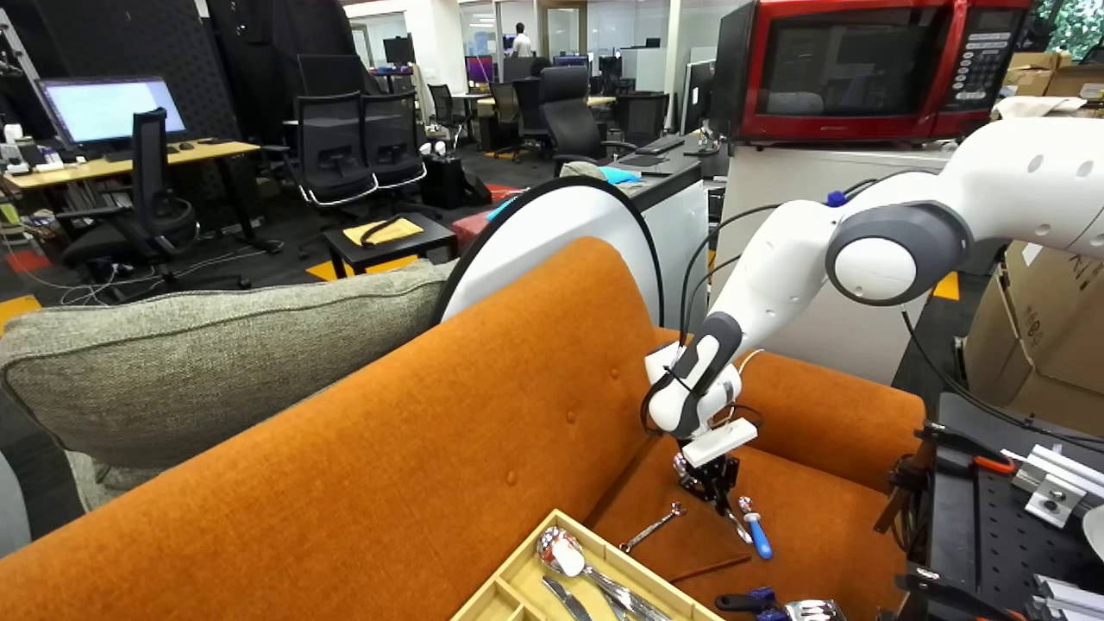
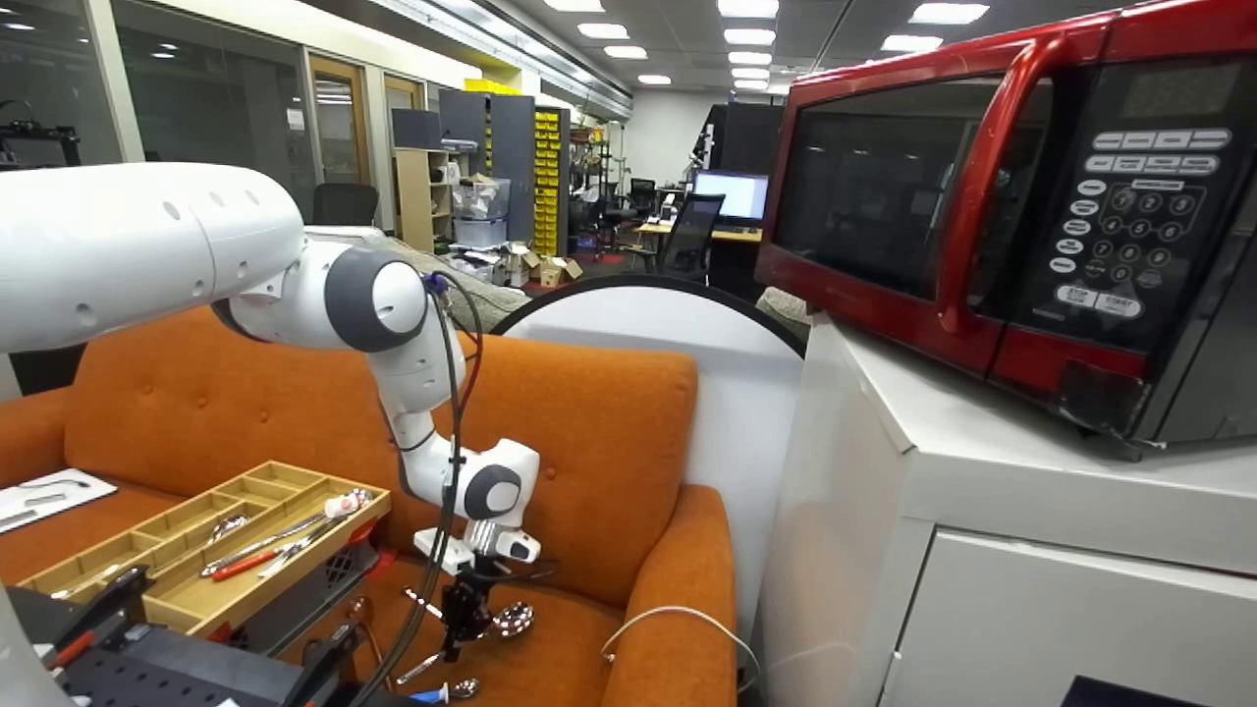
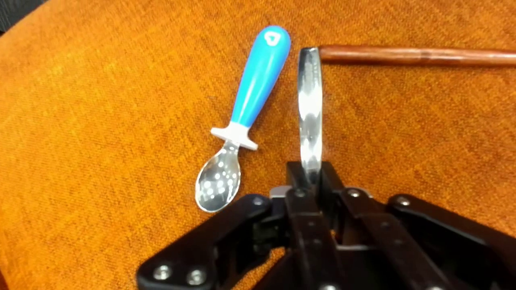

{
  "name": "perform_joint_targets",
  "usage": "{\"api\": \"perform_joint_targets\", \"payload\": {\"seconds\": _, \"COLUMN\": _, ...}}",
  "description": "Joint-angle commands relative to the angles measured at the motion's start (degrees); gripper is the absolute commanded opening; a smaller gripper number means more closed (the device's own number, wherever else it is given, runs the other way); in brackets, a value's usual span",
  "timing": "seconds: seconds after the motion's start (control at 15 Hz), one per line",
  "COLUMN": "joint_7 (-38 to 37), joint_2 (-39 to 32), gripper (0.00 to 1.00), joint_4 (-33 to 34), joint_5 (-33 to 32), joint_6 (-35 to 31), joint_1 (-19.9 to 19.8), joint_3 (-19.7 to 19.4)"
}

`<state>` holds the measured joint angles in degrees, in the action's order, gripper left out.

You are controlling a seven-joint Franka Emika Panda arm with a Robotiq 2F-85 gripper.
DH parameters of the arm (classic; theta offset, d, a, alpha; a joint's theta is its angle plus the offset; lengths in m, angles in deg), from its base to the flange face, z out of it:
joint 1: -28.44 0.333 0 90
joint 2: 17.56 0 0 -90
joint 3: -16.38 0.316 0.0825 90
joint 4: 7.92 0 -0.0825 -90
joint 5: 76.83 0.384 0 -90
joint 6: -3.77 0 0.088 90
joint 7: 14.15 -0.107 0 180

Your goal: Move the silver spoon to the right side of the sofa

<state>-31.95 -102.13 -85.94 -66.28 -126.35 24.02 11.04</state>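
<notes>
Silver metal spoon (image 3: 310,108) is in the black two-finger gripper (image 3: 312,177): fingertips drawn in to the handle's thickness, clamped on it. Handle runs out past the tips; bowl shows on the gripper's opposite side in both exterior views. All of it low over the seat of the orange fabric sofa (image 1: 535,414), at the end by the orange padded armrest (image 2: 678,570). Touching the cloth or slightly off it, I can't tell.

Close around: small spoon with blue handle and white collar (image 3: 238,131), lying on the seat just beside the held handle, its bowl near the gripper linkage in the wrist view. Reddish-brown round stick (image 3: 419,55), flat on the seat, end meeting the handle tip in the wrist view; contact unclear. Slim silver metal tool (image 1: 653,528) on the seat, between gripper and pale wooden divided tray (image 1: 636,569). Slotted silver metal utensil (image 1: 815,611) partly cut off in an exterior view.

In the way: tray, raised on a dark grey crate (image 2: 300,611), silver metal cutlery (image 1: 617,590) inside. Armrest carries a looped thin white cable (image 2: 678,611). Black perforated worktop (image 1: 979,526) stands close along the seat front. Beyond the armrest, white cabinet (image 2: 845,550) with red microwave oven (image 2: 884,196) on top.
</notes>
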Motion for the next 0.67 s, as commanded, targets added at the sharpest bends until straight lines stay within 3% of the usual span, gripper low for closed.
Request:
{"api": "perform_joint_targets", "payload": {"seconds": 0.0, "joint_7": 0.8, "joint_2": 0.0, "gripper": 0.21, "joint_4": 0.3, "joint_5": -0.1, "joint_6": 1.5, "joint_1": -0.8, "joint_3": 1.1}}
{"api": "perform_joint_targets", "payload": {"seconds": 0.07, "joint_7": 0.7, "joint_2": 0.0, "gripper": 0.38, "joint_4": 0.2, "joint_5": 0.0, "joint_6": 1.6, "joint_1": -0.8, "joint_3": 1.2}}
{"api": "perform_joint_targets", "payload": {"seconds": 0.6, "joint_7": 0.7, "joint_2": 0.0, "gripper": 0.91, "joint_4": 0.7, "joint_5": 0.7, "joint_6": 1.1, "joint_1": -1.4, "joint_3": 1.8}}
